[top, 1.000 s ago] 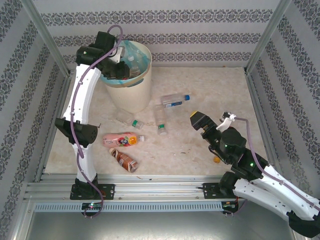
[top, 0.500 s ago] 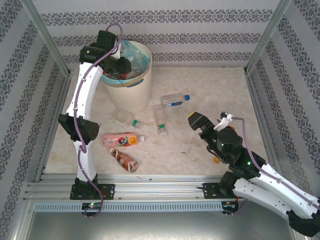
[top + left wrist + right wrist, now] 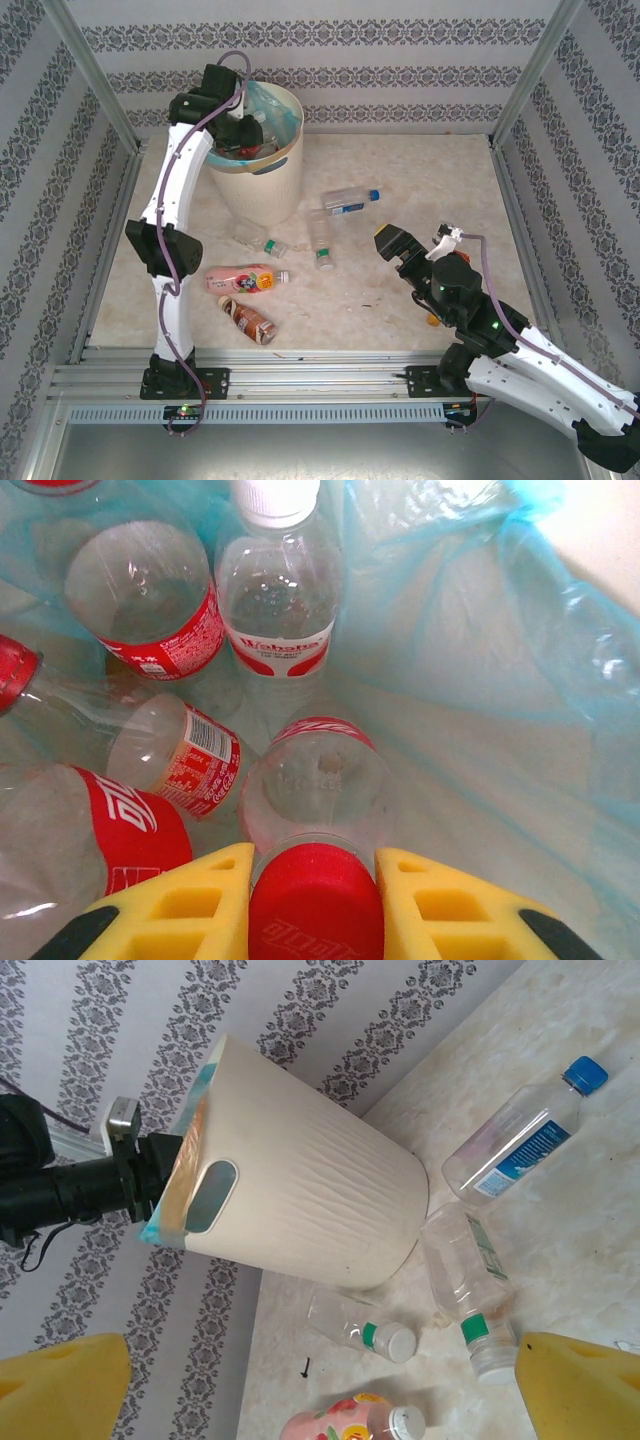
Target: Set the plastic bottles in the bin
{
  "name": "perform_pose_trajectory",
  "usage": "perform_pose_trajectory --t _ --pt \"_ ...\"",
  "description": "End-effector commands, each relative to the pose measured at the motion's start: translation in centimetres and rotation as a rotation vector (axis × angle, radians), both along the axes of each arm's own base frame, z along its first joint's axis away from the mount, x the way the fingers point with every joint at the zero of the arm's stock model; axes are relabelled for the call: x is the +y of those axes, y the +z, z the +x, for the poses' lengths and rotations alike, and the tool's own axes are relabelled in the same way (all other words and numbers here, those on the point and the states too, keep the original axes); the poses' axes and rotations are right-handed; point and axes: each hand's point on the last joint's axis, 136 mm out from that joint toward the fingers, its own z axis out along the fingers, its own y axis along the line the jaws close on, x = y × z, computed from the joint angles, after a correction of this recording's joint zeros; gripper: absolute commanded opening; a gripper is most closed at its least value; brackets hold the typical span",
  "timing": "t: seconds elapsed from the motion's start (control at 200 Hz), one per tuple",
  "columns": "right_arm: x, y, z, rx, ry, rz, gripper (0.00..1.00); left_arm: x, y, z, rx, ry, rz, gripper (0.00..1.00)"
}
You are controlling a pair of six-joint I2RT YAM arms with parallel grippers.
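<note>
Left pincer point(image 3: 316, 878) pinches a red-capped bottle point(image 3: 318, 780) by its cap, down inside the bin point(image 3: 262, 190) — right pincer point(image 3: 320, 1388) hangs spread wide over the counter point(image 3: 430, 170), loose bottles point(image 3: 350, 200) lying near the bin.

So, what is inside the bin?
On the turquoise liner lie red-labelled bottles and one white-capped bottle; the left gripper holds a red-capped bottle above them. Bottles hide the bottom of the bin.
</note>
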Motion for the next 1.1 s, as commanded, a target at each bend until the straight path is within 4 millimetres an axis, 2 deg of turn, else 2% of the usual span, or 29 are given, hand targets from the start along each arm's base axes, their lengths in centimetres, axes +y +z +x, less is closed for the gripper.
perform_pose_trajectory --t 0.0,0.08,0.26,0.345,0.465,0.605,0.729,0.844,0.969,1.094 --pt "0.2 -0.5 -0.1 0.018 0.010 0.011 0.98 2.9 -4.0 0.3 0.093 0.058 0.138 0.28" --pt "0.4 -0.6 -0.1 0.023 0.013 0.011 0.98 3.3 -4.6 0.4 0.103 0.058 0.166 0.28" --pt "0.7 -0.8 0.0 0.031 0.019 0.009 0.98 3.1 -4.5 0.7 0.091 0.042 0.167 0.28" --pt "0.9 -0.7 0.0 0.034 0.026 0.010 0.98 2.7 -3.9 0.8 0.076 0.032 0.147 0.32" --pt "1.1 -0.6 0.1 0.036 0.030 0.006 0.98 1.8 -0.8 0.9 0.004 0.019 0.080 0.42" --pt "1.3 -0.2 0.1 0.027 0.041 -0.016 0.98 0.9 5.7 0.2 -0.157 0.014 -0.017 0.53" --pt "1.6 0.3 0.2 0.013 0.067 -0.089 0.98 1.0 12.2 -1.6 -0.321 0.015 -0.061 0.58" --pt "1.7 0.7 0.3 0.009 0.101 -0.230 0.98 2.0 16.6 -4.0 -0.429 0.028 -0.037 0.58" --pt "0.1 0.3 0.4 0.047 0.073 -0.418 0.98 2.6 18.6 -7.2 -0.490 0.019 0.001 0.58" --pt "-3.4 -1.4 0.3 0.133 -0.003 -0.626 0.98 1.2 18.5 -10.5 -0.572 -0.059 0.013 0.58"
